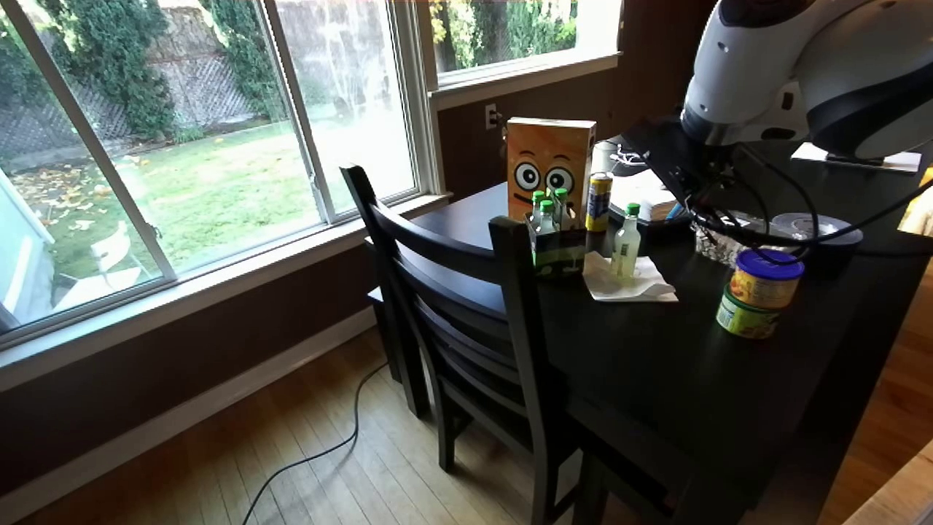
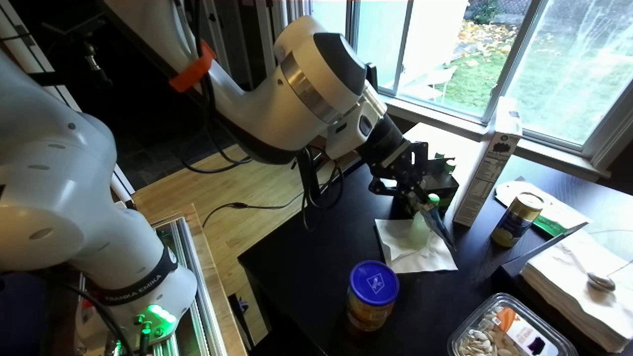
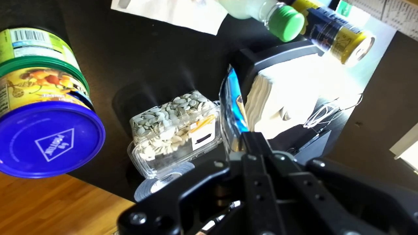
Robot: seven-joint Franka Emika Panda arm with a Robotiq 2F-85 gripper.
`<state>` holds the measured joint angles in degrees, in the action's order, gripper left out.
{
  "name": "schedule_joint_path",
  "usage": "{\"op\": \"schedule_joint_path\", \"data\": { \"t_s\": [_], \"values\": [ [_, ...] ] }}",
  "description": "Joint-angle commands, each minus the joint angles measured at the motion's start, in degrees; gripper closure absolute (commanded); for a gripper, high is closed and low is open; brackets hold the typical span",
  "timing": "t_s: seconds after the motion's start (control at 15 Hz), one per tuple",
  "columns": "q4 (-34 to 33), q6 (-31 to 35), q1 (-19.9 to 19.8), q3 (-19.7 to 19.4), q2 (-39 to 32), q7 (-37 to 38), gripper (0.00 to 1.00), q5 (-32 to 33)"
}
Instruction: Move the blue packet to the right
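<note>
The blue packet [image 3: 235, 101] is thin, blue and silver, and seen nearly edge-on in the wrist view. My gripper [image 3: 256, 140] is shut on one end of it, and the packet sticks out beyond the fingertips. In an exterior view the packet [image 2: 435, 222] hangs down at a slant from the gripper [image 2: 418, 194], in the air above the table and overlapping the bottle in that picture. In an exterior view only a small blue piece of the packet [image 1: 675, 211] shows below the dark gripper [image 1: 689, 197]. The gripped end is hidden between the fingers.
A green-capped bottle [image 2: 419, 230] stands on a white napkin [image 2: 395, 247]. A carton of bottles [image 1: 557, 251], an orange box [image 1: 550, 164] and a yellow-blue can [image 1: 598, 203] stand nearby. Stacked tubs [image 1: 765, 281], a seed box [image 3: 174, 127] and a napkin tray [image 3: 281, 55] are around.
</note>
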<state>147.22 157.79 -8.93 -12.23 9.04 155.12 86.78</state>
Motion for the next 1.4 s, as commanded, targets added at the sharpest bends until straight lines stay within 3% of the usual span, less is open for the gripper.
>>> {"op": "schedule_joint_path", "data": {
  "t_s": [0.0, 0.53, 1.0, 1.33],
  "values": [
    [-1.87, 0.04, 0.24, 0.26, -2.48, 1.55, 1.0, 1.11],
    [-6.93, 1.8, 0.1, 0.12, -12.32, 4.69, 1.0, 3.68],
    [-13.3, 4.41, -0.14, -0.22, -16.2, 2.74, 1.0, 1.44],
    [-13.0, 4.08, 0.1, 0.02, -22.15, 2.74, 1.0, 0.09]
  ]
}}
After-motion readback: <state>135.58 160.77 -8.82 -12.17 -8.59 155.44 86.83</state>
